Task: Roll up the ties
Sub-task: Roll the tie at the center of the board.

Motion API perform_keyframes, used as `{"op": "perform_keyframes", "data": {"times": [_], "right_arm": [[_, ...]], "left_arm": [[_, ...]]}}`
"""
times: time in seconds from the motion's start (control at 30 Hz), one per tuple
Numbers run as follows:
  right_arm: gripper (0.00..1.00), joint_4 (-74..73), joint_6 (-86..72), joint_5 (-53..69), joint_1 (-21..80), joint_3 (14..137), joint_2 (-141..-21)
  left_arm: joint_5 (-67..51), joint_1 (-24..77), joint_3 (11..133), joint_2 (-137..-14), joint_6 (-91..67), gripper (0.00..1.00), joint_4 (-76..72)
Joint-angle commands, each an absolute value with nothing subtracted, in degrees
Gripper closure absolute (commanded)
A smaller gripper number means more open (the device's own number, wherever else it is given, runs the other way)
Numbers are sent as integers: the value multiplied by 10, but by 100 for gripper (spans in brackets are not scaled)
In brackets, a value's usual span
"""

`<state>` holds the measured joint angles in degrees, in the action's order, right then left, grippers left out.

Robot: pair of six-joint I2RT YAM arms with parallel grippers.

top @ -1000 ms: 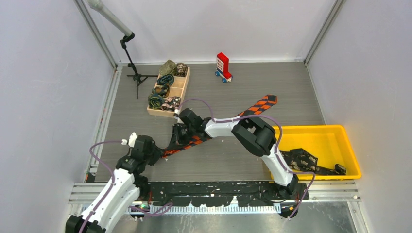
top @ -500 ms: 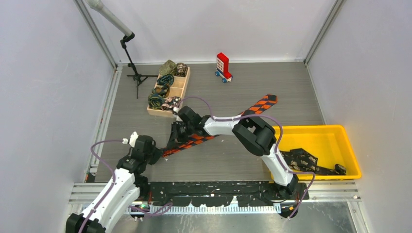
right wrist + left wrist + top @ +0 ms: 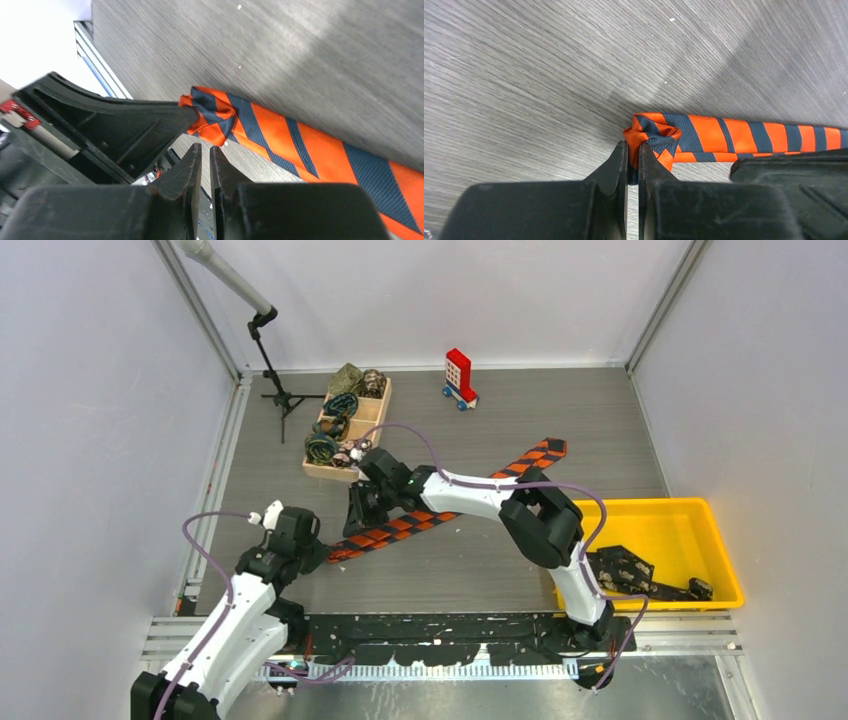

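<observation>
An orange-and-navy striped tie [image 3: 405, 527] lies slantwise on the grey table, its wide end at the far right. Its narrow end is folded into a small curl [image 3: 651, 132]. My left gripper [image 3: 633, 150] is shut on that curl, at the tie's near left end [image 3: 322, 552]. My right gripper [image 3: 205, 149] hovers just beside the curl [image 3: 212, 117], its jaws a narrow slit apart with nothing between them. In the top view, the right gripper [image 3: 356, 520] is over the tie, just right of the left one.
A wooden tray [image 3: 376, 420] at the back left holds several rolled ties [image 3: 322, 448]. A yellow bin [image 3: 700, 508] at the right holds dark speckled ties [image 3: 620, 570]. A red-and-white toy block [image 3: 459, 375] stands at the back. A tripod [image 3: 277, 392] stands back left.
My left gripper has shut on the tie's folded narrow end. The right arm has risen a little, and its jaws have parted slightly.
</observation>
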<state>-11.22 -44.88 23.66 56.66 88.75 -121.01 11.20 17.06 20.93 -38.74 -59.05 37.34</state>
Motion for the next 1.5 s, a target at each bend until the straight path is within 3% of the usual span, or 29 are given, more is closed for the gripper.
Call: {"op": "perform_keyframes", "data": {"times": [0.0,0.83,1.47], "right_arm": [[83,-133,-438,223,593,915,-1210],[87,-175,-430,208,614,1003,-1293],[88,-76,-477,290,609,987,-1318]], "left_arm": [[139,169,250,-396,-563,100,405],[138,169,301,-396,-539,100,449],[108,174,350,-497,-489,100,412]]}}
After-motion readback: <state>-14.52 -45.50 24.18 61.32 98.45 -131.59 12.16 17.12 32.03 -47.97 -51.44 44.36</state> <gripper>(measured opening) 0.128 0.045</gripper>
